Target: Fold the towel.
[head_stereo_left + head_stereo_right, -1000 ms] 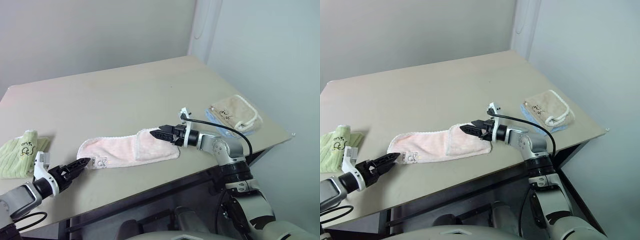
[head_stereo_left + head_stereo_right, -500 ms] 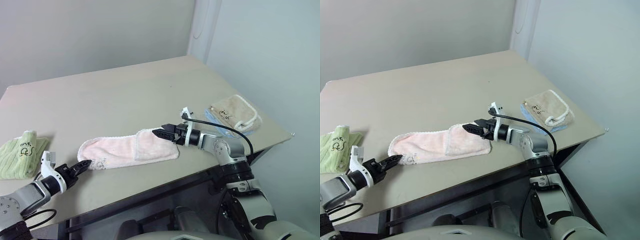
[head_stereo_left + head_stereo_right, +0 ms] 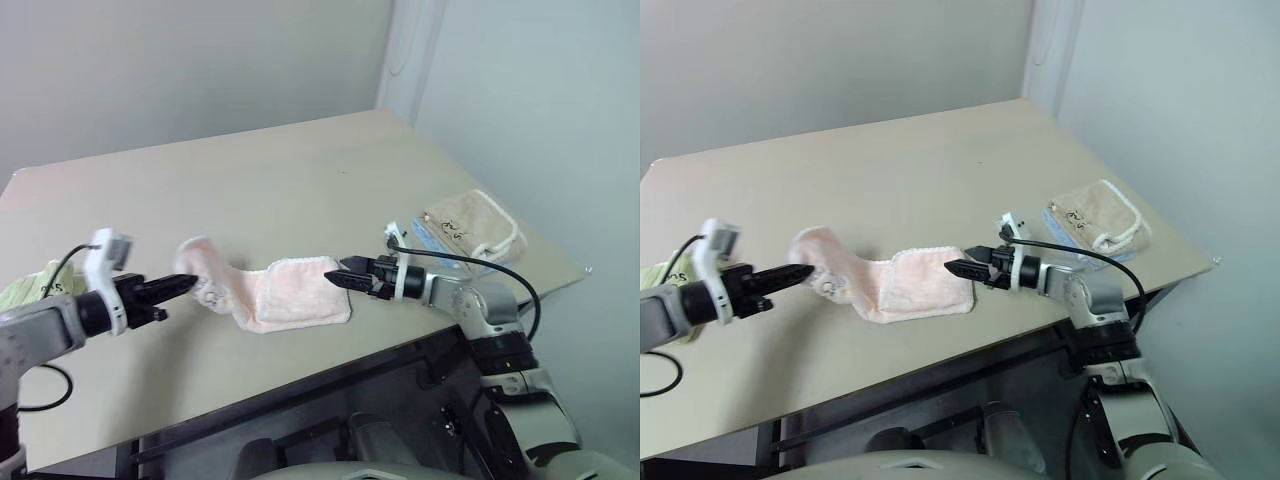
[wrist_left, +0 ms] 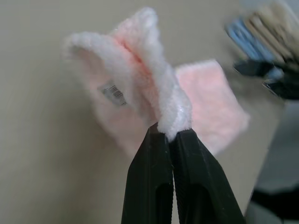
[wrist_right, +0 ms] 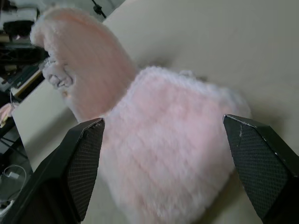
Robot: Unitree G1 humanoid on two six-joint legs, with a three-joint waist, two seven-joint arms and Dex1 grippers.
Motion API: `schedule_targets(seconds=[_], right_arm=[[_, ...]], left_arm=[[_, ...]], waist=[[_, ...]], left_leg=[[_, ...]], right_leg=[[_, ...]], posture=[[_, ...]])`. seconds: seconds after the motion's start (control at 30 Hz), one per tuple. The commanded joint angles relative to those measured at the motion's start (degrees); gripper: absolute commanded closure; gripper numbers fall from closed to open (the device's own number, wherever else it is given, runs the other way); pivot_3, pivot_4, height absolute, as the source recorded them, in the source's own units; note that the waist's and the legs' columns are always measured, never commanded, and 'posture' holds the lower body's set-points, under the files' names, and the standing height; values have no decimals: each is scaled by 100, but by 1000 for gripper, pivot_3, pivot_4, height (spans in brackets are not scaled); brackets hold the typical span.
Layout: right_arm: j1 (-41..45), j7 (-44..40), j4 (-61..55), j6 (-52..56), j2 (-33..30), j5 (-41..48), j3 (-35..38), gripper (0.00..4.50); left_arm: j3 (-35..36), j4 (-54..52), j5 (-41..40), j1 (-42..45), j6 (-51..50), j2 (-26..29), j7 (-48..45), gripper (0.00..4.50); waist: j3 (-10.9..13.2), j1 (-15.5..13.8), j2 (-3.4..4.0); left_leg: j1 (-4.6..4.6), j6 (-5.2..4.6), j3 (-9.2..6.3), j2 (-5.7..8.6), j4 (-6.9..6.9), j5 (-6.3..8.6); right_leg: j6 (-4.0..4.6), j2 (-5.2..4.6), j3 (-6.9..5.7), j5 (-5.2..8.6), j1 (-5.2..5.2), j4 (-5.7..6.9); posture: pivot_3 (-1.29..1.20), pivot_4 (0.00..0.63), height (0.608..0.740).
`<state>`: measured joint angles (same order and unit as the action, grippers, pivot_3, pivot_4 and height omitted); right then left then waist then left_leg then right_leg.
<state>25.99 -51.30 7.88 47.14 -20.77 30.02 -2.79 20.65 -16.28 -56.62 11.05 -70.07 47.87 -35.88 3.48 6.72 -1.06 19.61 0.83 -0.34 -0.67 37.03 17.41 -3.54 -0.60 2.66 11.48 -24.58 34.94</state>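
Where writing is concerned, little can be read: a small white tag with a barcode (image 4: 112,93) hangs on the towel's lifted end, its print too fine to make out, and the beige folded towel (image 3: 470,226) near the desk's right edge carries dark embroidered marks that are not legible. A green folded towel (image 3: 30,288) shows partly behind the left arm.

The towel (image 3: 295,293), pale pink with white edging, lies near the front edge of the desk (image 3: 250,190), its long axis running left to right across the robot's front. Its right portion lies flat and doubled over on the desk; its left end is raised clear of the surface and curls upward toward the left gripper.

The left gripper (image 3: 188,284) is clamped tight on that left end, the white edging pinched between its two black fingers (image 4: 149,177). The right gripper (image 3: 334,278) hovers at the towel's right edge with its jaws spread wide, holding nothing.

Compared with a second ago, the left gripper has closed on the towel's left end and risen, moving rightward with it, so the end formerly flat on the desk is now airborne. The right gripper has drawn back to the right, off the folded part.
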Motion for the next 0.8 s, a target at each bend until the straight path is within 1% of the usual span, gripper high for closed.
schedule_targets(seconds=[0.03, 0.13, 0.23, 0.3, 0.37, 0.47, 0.57, 0.7, 0.8], right_arm=[[-61, 53, -397, -10, -101, 104, 163, 260], [-148, 218, -511, 79, -103, 197, 325, 260], [-362, 445, -789, 150, -147, 254, 517, 260], [-498, 588, -974, 192, -161, 306, 635, 260], [-637, 718, -1099, 212, -196, 349, 762, 260], [-780, 906, -1237, 231, -200, 362, 869, 260], [-968, 1100, -1394, 252, -180, 402, 995, 260], [-1082, 1306, -1526, 278, -150, 410, 997, 260], [-1146, 1400, -1553, 274, -168, 409, 1003, 260]], left_arm=[[-736, 94, 318, 658, 396, 148, -551, 4474], [-1400, 450, 606, 1229, 538, -24, -844, 4474], [-2353, 773, 1125, 1805, 878, -346, -1254, 4474], [-2717, 921, 1381, 1975, 1071, -510, -1450, 4474], [-2919, 1089, 1507, 2088, 1192, -734, -1577, 4474], [-3219, 1207, 1791, 2104, 1450, -902, -1808, 4474], [-3524, 1542, 2075, 2232, 1588, -1288, -1861, 4474], [-3640, 1784, 2280, 2341, 1658, -1576, -1989, 4474], [-3786, 1766, 2428, 2320, 1805, -1703, -2137, 4474]], waist=[[1, 1, -1], [4, 36, 3], [4, -30, 3], [5, -78, 2], [5, -117, 2], [6, -122, 1], [6, -153, 1], [6, -194, 1], [6, -227, 1]], left_leg=[[0, 0, 1, 0, 1, 0], [-2, -1, 7, 1, 1, 0], [-1, -2, 4, 2, 2, -1], [0, -2, 4, 4, 4, -1], [0, -2, 7, 4, 4, -1], [1, -3, 7, 4, 5, -1], [0, -3, 6, 4, 9, -1], [-2, -3, 7, 7, 15, -1], [-2, -4, 6, 6, 14, -1]], right_leg=[[0, 0, 0, 0, 0, 1], [-1, 1, 5, 0, 0, 2], [-2, 3, 5, 1, 1, 4], [-3, 3, 6, 1, 1, 4], [-4, 3, 10, 1, 0, 4], [-6, 3, 11, 3, 0, 4], [-7, 3, 11, 3, 2, 6], [-8, 3, 16, 3, 4, 10], [-7, 5, 16, 3, 4, 11]], posture=[[0, 0, 740], [0, 0, 740], [0, 0, 740], [0, 0, 740], [0, 0, 740], [0, 0, 740], [0, 0, 740], [0, 0, 740], [0, 0, 740]])
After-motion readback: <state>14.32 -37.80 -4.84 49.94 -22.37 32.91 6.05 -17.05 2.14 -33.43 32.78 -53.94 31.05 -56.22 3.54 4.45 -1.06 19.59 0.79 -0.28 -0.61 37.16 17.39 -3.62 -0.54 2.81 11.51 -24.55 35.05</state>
